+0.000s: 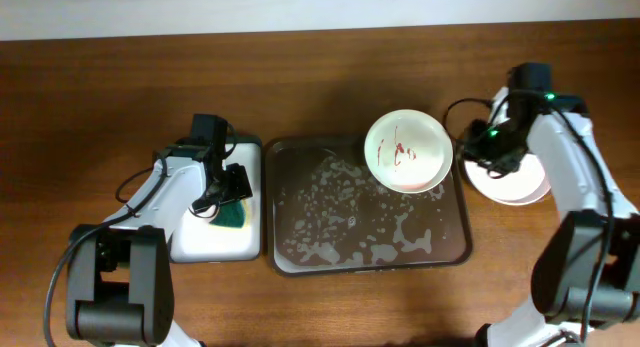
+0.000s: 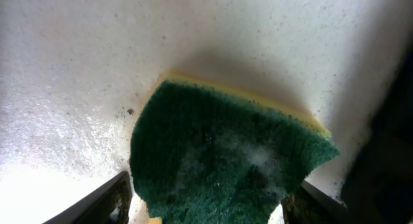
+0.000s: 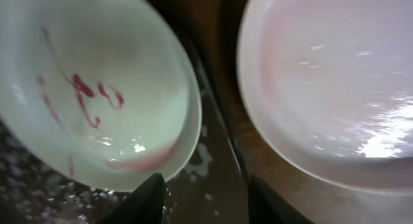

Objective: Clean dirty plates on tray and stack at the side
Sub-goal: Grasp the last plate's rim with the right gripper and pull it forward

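Observation:
A pale plate with red sauce smears lies in the far right corner of the dark, sudsy tray; the right wrist view shows it too. A clean white plate sits on the table right of the tray, also in the right wrist view; I cannot tell if another lies under it. My right gripper is open and empty, above the tray's rim between the two plates. My left gripper is partly open around a green sponge resting on the white tray.
The white rectangular tray stands left of the dark tray, with the sponge on it. Soap suds cover the dark tray's floor. Bare wooden table lies around both trays.

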You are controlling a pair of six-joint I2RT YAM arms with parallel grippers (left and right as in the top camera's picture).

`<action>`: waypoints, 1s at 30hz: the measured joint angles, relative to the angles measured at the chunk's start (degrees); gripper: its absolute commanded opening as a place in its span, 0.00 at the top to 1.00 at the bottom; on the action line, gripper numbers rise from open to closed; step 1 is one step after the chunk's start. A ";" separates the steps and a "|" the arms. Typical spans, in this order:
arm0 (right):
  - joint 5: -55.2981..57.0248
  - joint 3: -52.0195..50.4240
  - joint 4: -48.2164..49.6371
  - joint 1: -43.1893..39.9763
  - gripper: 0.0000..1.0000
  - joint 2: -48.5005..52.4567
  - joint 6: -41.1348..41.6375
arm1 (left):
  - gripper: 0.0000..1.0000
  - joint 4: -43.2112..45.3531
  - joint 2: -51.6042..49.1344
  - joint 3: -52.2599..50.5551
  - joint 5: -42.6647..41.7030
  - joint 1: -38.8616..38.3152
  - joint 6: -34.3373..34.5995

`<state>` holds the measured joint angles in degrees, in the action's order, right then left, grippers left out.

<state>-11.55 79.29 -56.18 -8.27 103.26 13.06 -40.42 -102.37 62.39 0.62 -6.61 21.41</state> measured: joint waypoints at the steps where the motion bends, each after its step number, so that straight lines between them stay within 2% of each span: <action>1: 0.00 -1.92 1.33 1.09 0.59 1.44 -0.07 | 0.29 -0.02 0.00 0.00 0.00 0.00 0.00; 2: 0.02 -3.19 2.91 1.73 0.64 2.14 -0.07 | 0.29 -0.02 0.00 0.00 0.00 0.00 0.00; 7: -0.02 -7.19 9.90 3.04 0.73 4.20 -0.24 | 0.29 -0.02 0.00 0.00 0.00 0.00 0.00; 9: 0.00 -7.65 11.37 3.08 0.78 4.61 -0.20 | 0.29 -0.04 0.00 0.00 0.00 0.00 0.00; 11: -0.02 -7.76 12.20 3.08 0.88 4.94 -0.04 | 0.29 -0.20 0.00 0.00 0.00 0.00 0.00; 14: -0.52 -7.96 12.20 3.08 0.95 5.14 -0.13 | 0.29 -0.24 0.00 0.00 0.00 0.00 0.00; 21: -3.17 -8.11 8.15 4.17 0.96 5.25 -0.02 | 0.29 -0.48 0.00 0.00 0.00 0.00 0.00; 26: -3.61 -8.15 1.40 7.43 0.96 5.33 0.52 | 0.29 -0.66 0.00 0.00 0.00 0.00 0.00; 30: -3.82 -8.17 -0.72 9.03 0.86 5.35 0.46 | 0.29 -0.66 0.00 0.00 0.00 0.00 -0.02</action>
<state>-15.38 71.11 -56.90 0.75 108.62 13.52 -41.08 -102.37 62.39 0.62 -6.61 21.39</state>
